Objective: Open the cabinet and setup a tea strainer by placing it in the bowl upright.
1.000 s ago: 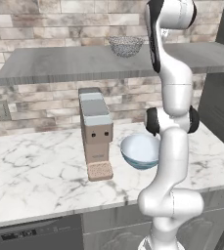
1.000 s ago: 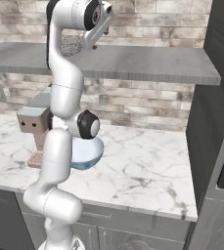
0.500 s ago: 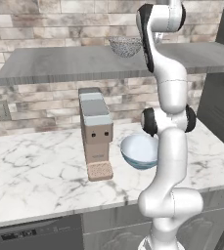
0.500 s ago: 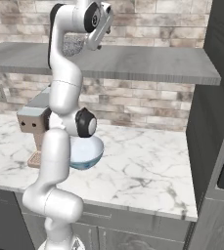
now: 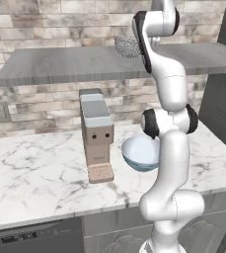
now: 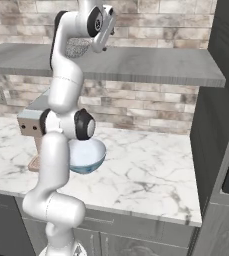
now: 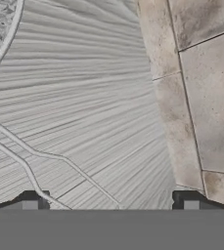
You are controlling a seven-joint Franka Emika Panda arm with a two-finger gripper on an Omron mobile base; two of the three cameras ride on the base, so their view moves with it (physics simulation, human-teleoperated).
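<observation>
Up on the grey shelf [image 5: 60, 64] the tea strainer [image 5: 127, 47] is sitting right by the gripper [image 7: 111, 202], whose jaws are spread wide with nothing held. That thin wire handle [image 7: 35, 163] could easily be missed or nudged away, and the bowl [image 5: 140, 153] is far below on the counter [image 5: 35, 173], so a sloppy pinch could get it dropped or tipped.

Coffee machine [image 5: 97, 133], tan and grey, left of centre on the marble tabletop [image 5: 30, 173], drip tray forward. Grey shelf [image 5: 60, 64] spans the upper frame before a brick wall [image 5: 45, 15]. Wall socket [image 5: 1, 111] at far left. Dark tall cabinet [image 6: 221, 100] at right edge (right base view).
</observation>
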